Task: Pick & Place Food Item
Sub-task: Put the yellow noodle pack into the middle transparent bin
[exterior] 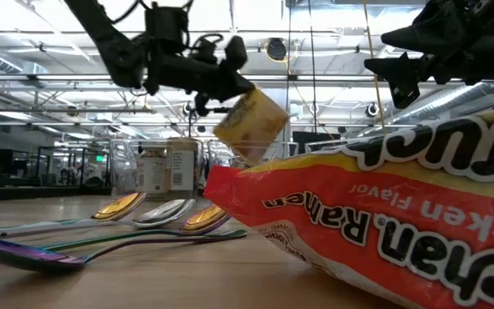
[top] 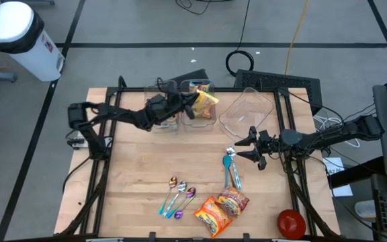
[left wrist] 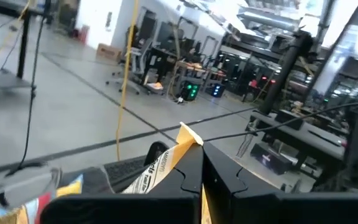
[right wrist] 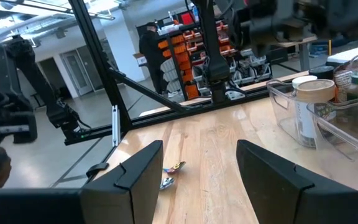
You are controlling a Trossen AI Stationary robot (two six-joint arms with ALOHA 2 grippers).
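Observation:
A yellow food packet (top: 206,103) hangs in the air over the clear bins (top: 198,118) at the table's far edge, with my left gripper (top: 189,103) shut on it. The low view shows the packet (exterior: 250,125) tilted below that gripper (exterior: 237,84). My right gripper (top: 250,145) stands open right of the table's middle, nothing between its fingers (right wrist: 140,168). Two orange ramen packets (top: 221,209) lie flat near the front edge. My left gripper pinches the yellow packet by its upper edge (left wrist: 187,134) between its two shut fingers (left wrist: 229,180). The fingers come about level from the table's left. The packet hangs tilted below and past the fingertips, lifted clear above the bins.
A second clear bin (top: 164,111) holds jars, and an empty clear bowl (top: 246,111) sits far right. A teal spoon and a silver one lie near my right gripper, several shiny spoons (top: 178,198) near the front. A red round thing (top: 291,222) sits at the front right corner.

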